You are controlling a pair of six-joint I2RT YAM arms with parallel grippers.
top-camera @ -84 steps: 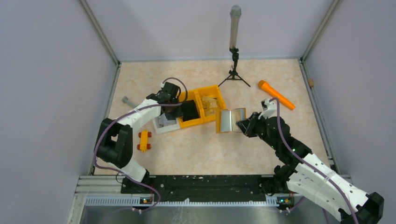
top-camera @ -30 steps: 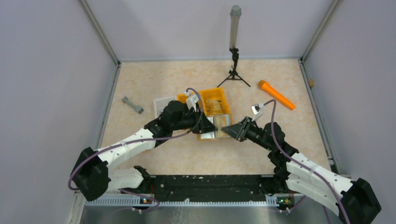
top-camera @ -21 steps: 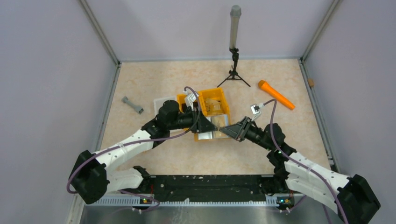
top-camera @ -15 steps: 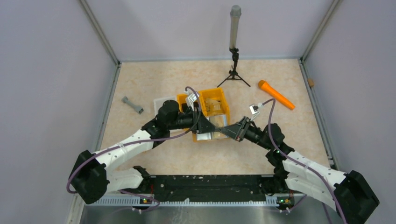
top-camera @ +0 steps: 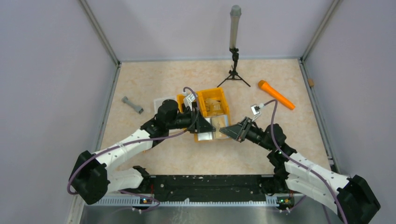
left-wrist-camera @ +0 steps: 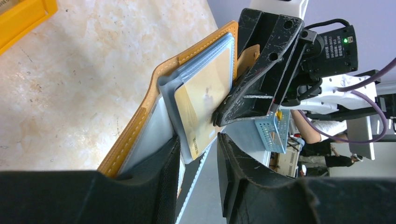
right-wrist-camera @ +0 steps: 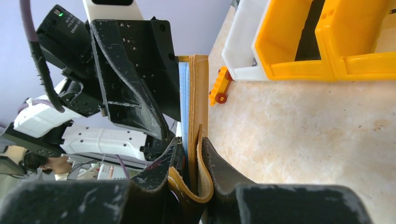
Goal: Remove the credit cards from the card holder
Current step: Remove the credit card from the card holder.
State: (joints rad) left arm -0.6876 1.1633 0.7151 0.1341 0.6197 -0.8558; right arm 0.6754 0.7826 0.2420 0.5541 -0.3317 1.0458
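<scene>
I see my right hand [right-wrist-camera: 190,147] clamped on the card holder [right-wrist-camera: 201,93], held flat over the tabletop [right-wrist-camera: 303,121] near the orange bins [right-wrist-camera: 289,42]; my left hand [left-wrist-camera: 198,149] is spread apart, straddling a corner of the credit cards [left-wrist-camera: 205,100] poking out.

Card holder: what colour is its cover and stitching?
The card holder is mustard-tan with pale cream stitching, clearest in the left wrist view.
</scene>
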